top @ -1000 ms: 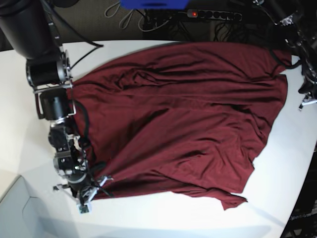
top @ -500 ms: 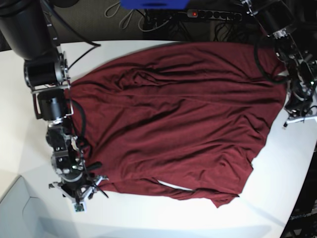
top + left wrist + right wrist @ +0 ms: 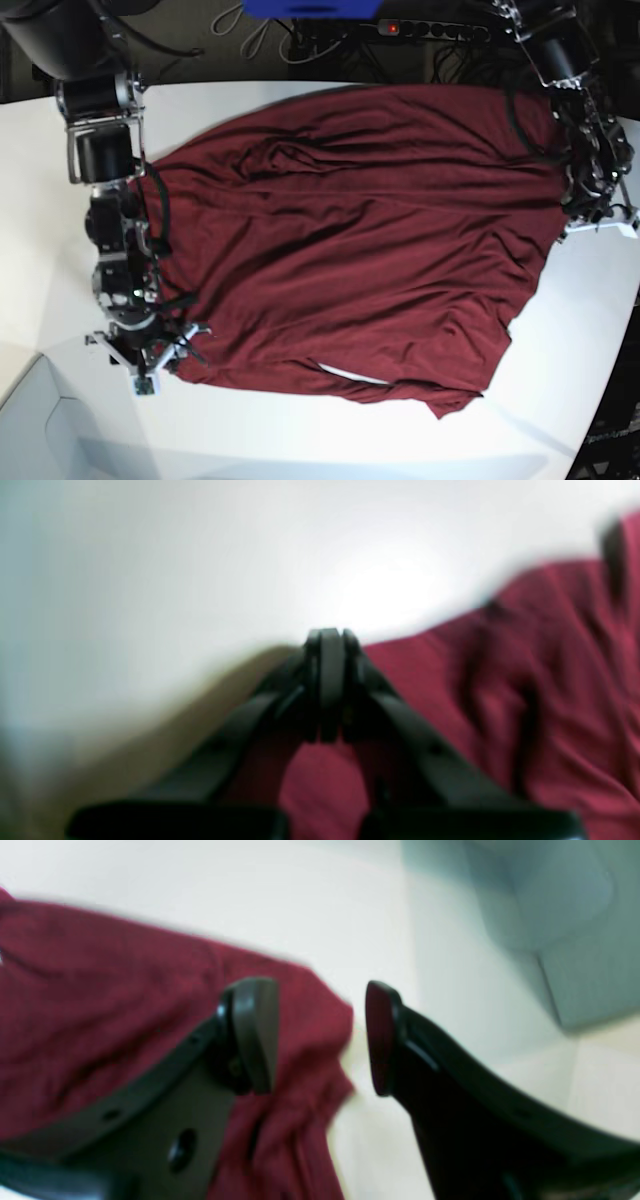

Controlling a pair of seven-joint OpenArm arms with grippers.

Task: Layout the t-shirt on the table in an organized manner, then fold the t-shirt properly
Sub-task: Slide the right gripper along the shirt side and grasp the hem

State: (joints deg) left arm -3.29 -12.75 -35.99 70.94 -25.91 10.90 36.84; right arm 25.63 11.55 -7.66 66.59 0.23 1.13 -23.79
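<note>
T-shirt (image 3: pixel 350 240) now lies spread across the white desk (image 3: pixel 40 250); lower-left right gripper (image 3: pixel 312 1037) has just parted its jaws, dropping the hem, while upper-right left gripper (image 3: pixel 327 680) stays closed.

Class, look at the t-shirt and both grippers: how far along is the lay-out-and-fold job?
Done: the t-shirt lies spread, wrinkled, across the table. In hand: right gripper open at a corner; left gripper shut at the opposite edge. Left: smoothing and all folds.
</note>
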